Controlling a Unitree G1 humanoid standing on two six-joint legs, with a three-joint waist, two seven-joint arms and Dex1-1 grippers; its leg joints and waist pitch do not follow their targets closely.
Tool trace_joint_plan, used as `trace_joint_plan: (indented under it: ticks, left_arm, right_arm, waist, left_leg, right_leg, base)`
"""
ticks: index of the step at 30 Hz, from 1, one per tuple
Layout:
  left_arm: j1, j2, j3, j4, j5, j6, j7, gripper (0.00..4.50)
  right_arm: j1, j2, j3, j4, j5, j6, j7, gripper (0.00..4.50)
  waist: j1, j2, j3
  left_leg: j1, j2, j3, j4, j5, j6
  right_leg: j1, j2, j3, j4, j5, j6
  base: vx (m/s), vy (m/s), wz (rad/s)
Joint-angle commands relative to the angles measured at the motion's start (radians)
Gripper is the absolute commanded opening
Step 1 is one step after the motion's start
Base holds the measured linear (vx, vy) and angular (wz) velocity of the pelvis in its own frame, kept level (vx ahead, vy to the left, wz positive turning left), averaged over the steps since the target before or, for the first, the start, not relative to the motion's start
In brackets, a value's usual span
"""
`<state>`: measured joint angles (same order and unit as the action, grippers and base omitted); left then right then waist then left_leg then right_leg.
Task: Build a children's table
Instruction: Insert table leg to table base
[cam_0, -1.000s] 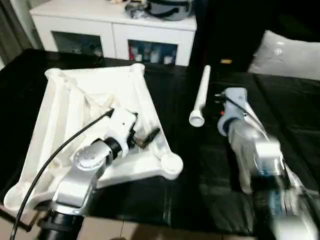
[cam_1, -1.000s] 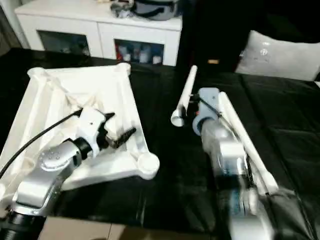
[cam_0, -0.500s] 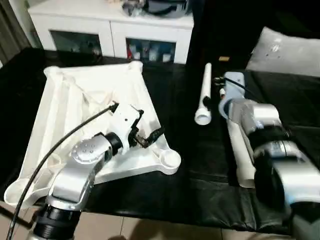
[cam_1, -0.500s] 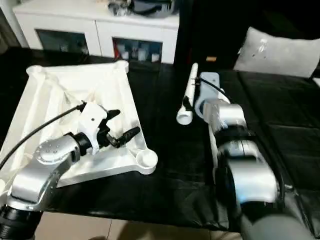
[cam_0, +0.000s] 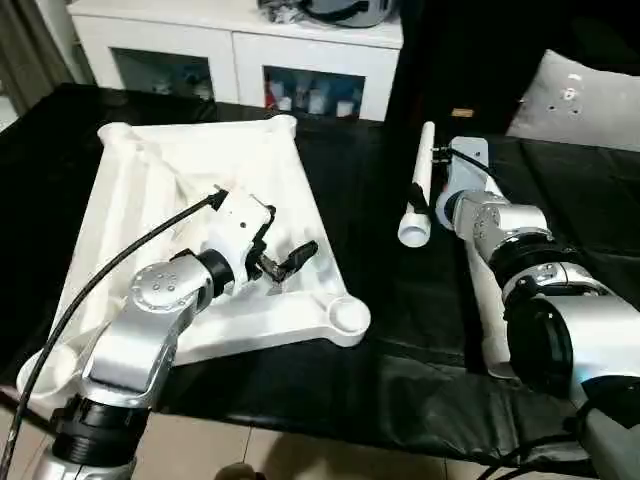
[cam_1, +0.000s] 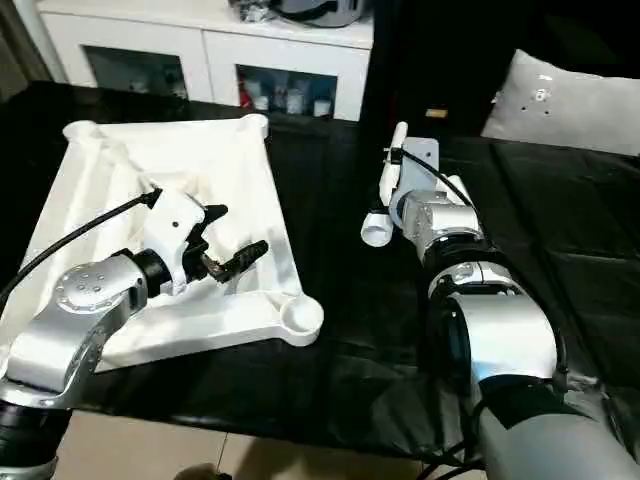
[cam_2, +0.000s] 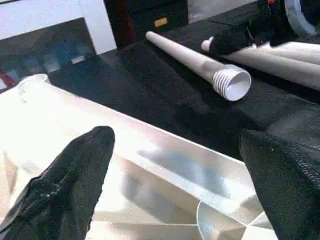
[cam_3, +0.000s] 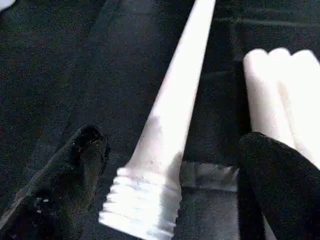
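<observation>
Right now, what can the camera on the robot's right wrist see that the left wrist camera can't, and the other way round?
Right wrist camera: a close view of the open right claw's two fingers.

Left wrist camera: the open left claw above the white ribbed plastic tabletop, a round corner socket, and a white cabinet behind.

Both: the long white tapered plastic leg with its threaded end lying on the black table cover, and more white legs bunched beside it.
</observation>
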<state>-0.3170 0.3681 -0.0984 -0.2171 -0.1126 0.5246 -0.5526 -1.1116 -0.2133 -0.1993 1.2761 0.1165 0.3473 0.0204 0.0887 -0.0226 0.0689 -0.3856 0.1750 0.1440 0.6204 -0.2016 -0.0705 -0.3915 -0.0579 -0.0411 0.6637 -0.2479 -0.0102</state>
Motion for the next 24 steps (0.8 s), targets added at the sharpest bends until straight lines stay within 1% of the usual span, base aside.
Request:
trace_joint_plan:
  ticks: [1, 2, 4, 5, 6, 7, 9, 10, 11, 13, 14, 15, 16, 17, 18, 19, 22, 24]
  left_arm:
    - [0.013, 0.009, 0.000, -0.021, -0.003, 0.014, 0.005, 4.43]
    - [0.018, 0.012, -0.001, -0.028, -0.002, 0.019, 0.009, 4.43]
    - [0.027, 0.015, 0.002, -0.044, -0.006, 0.029, 0.009, 4.43]
    - [0.033, 0.017, 0.005, -0.053, -0.009, 0.035, 0.008, 4.43]
    - [0.037, 0.019, 0.007, -0.060, -0.010, 0.039, 0.007, 4.43]
    - [0.042, 0.023, 0.009, -0.067, -0.011, 0.044, 0.005, 4.43]
    - [0.042, 0.031, 0.013, -0.067, -0.010, 0.051, 0.004, 4.43]
    - [0.044, 0.033, 0.014, -0.071, -0.011, 0.054, 0.005, 4.43]
    - [0.051, 0.036, 0.016, -0.083, -0.014, 0.062, 0.005, 4.43]
    - [0.054, 0.037, 0.016, -0.088, -0.015, 0.066, 0.004, 4.43]
    - [0.064, 0.040, 0.014, -0.101, -0.017, 0.073, 0.003, 4.43]
    - [0.068, 0.042, 0.012, -0.106, -0.017, 0.076, 0.003, 4.43]
    - [0.071, 0.043, 0.012, -0.111, -0.017, 0.078, 0.003, 4.43]
    - [0.075, 0.044, 0.010, -0.115, -0.019, 0.081, 0.000, 4.43]
    - [0.076, 0.045, 0.008, -0.118, -0.020, 0.082, -0.001, 4.43]
    - [0.076, 0.046, 0.007, -0.120, -0.023, 0.084, -0.004, 4.43]
    - [0.078, 0.048, 0.005, -0.126, -0.028, 0.087, -0.008, 4.43]
    - [0.079, 0.048, 0.004, -0.133, -0.032, 0.091, -0.010, 4.50]
  right_arm:
    - [-0.012, 0.004, -0.017, 0.021, 0.012, -0.021, 0.000, 4.50]
    - [-0.009, 0.011, -0.035, 0.029, 0.022, -0.041, 0.004, 4.50]
    - [-0.004, 0.018, -0.050, 0.037, 0.027, -0.060, -0.008, 4.50]
    - [0.000, 0.022, -0.053, 0.040, 0.027, -0.074, -0.015, 4.50]
    - [0.003, 0.024, -0.053, 0.042, 0.026, -0.081, -0.020, 4.50]
    - [0.007, 0.029, -0.058, 0.043, 0.031, -0.089, -0.013, 4.50]
    - [0.015, 0.034, -0.068, 0.046, 0.040, -0.095, 0.002, 4.50]
    - [0.018, 0.036, -0.075, 0.048, 0.045, -0.095, 0.006, 4.50]
    - [0.022, 0.039, -0.086, 0.049, 0.051, -0.106, 0.028, 4.50]
    - [0.024, 0.040, -0.089, 0.050, 0.053, -0.115, 0.042, 4.50]
    - [0.029, 0.043, -0.090, 0.051, 0.048, -0.133, 0.067, 4.50]
    - [0.032, 0.045, -0.089, 0.051, 0.045, -0.141, 0.074, 4.50]
    - [0.033, 0.045, -0.089, 0.051, 0.045, -0.145, 0.076, 4.50]
    - [0.041, 0.048, -0.074, 0.053, 0.033, -0.148, 0.100, 4.50]
    - [0.047, 0.050, -0.063, 0.054, 0.024, -0.151, 0.111, 4.50]
    - [0.051, 0.051, -0.061, 0.056, 0.023, -0.149, 0.111, 4.50]
    - [0.056, 0.052, -0.072, 0.056, 0.030, -0.145, 0.104, 4.50]
    - [0.060, 0.052, -0.077, 0.057, 0.031, -0.147, 0.103, 4.21]
  waist:
    - [-0.004, 0.006, -0.053]
    - [-0.005, 0.006, -0.051]
    - [-0.006, 0.007, -0.049]
    - [-0.006, 0.009, -0.041]
    - [-0.006, 0.008, -0.042]
    - [-0.008, 0.006, -0.035]
    - [-0.008, 0.006, -0.032]
    - [-0.009, 0.005, -0.026]
    - [-0.010, 0.005, -0.021]
    - [-0.010, 0.005, -0.021]
    - [-0.011, 0.006, -0.017]
    - [-0.010, 0.006, -0.015]
    - [-0.011, 0.006, -0.012]
    - [-0.011, 0.005, -0.010]
    - [-0.011, 0.007, -0.008]
    - [-0.012, 0.007, -0.005]
    - [-0.011, 0.006, -0.003]
    - [-0.011, 0.006, -0.003]
  left_leg:
    - [0.012, 0.040, 0.002, -0.074, -0.082, 0.009]
    - [0.008, 0.039, 0.003, -0.073, -0.062, 0.015]
    - [0.007, 0.039, 0.003, -0.072, -0.046, 0.022]
    - [0.005, 0.039, 0.004, -0.072, -0.027, 0.036]
    - [0.005, 0.039, 0.004, -0.071, -0.023, 0.040]
    - [0.005, 0.039, 0.005, -0.072, -0.028, 0.046]
    - [0.001, 0.038, 0.006, -0.069, -0.005, 0.060]
    - [0.000, 0.039, 0.006, -0.071, -0.005, 0.067]
    - [0.000, 0.039, 0.006, -0.072, -0.015, 0.070]
    - [0.001, 0.041, 0.005, -0.072, -0.018, 0.071]
    - [0.000, 0.041, 0.006, -0.072, -0.014, 0.077]
    - [-0.001, 0.042, 0.006, -0.073, -0.014, 0.078]
    - [0.000, 0.043, 0.006, -0.074, -0.019, 0.078]
    - [0.000, 0.043, 0.006, -0.075, -0.026, 0.078]
    - [0.000, 0.043, 0.006, -0.075, -0.026, 0.077]
    - [0.001, 0.043, 0.006, -0.075, -0.023, 0.077]
    - [0.000, 0.043, 0.006, -0.076, -0.007, 0.082]
    - [-0.001, 0.043, 0.006, -0.075, 0.005, 0.085]
  right_leg:
    - [0.049, -0.071, 0.041, -0.065, 0.095, -0.244]
    - [0.048, -0.070, 0.042, -0.063, 0.116, -0.245]
    - [0.045, -0.069, 0.042, -0.062, 0.138, -0.249]
    - [0.040, -0.068, 0.041, -0.060, 0.166, -0.255]
    - [0.040, -0.067, 0.040, -0.059, 0.171, -0.257]
    - [0.037, -0.066, 0.041, -0.061, 0.161, -0.261]
    - [0.037, -0.066, 0.041, -0.057, 0.183, -0.267]
    - [0.036, -0.066, 0.042, -0.059, 0.184, -0.270]
    - [0.036, -0.067, 0.042, -0.060, 0.174, -0.270]
    - [0.037, -0.069, 0.042, -0.059, 0.168, -0.274]
    - [0.034, -0.069, 0.042, -0.059, 0.170, -0.282]
    - [0.034, -0.069, 0.042, -0.060, 0.166, -0.283]
    - [0.034, -0.070, 0.043, -0.062, 0.153, -0.285]
    - [0.034, -0.071, 0.043, -0.063, 0.142, -0.287]
    - [0.034, -0.072, 0.043, -0.063, 0.134, -0.290]
    - [0.032, -0.071, 0.044, -0.065, 0.131, -0.294]
    - [0.034, -0.072, 0.045, -0.063, 0.143, -0.299]
    - [0.034, -0.072, 0.046, -0.062, 0.155, -0.302]
  base:
    - [0.000, 0.000, 0.00]
    - [0.000, 0.000, 0.00]
    - [0.000, 0.000, 0.00]
    - [0.000, 0.000, 0.00]
    - [0.000, 0.000, 0.00]
    - [0.000, 0.000, 0.00]
    - [0.000, 0.000, 0.00]
    - [0.000, 0.000, 0.00]
    - [0.000, 0.000, 0.00]
    - [0.000, 0.000, 0.00]
    - [0.000, 0.000, 0.00]
    - [0.000, 0.000, 0.00]
    - [0.000, 0.000, 0.00]
    - [0.000, 0.000, 0.00]
    - [0.000, 0.000, 0.00]
    - [0.000, 0.000, 0.00]
    - [0.000, 0.000, 0.00]
    - [0.000, 0.000, 0.00]
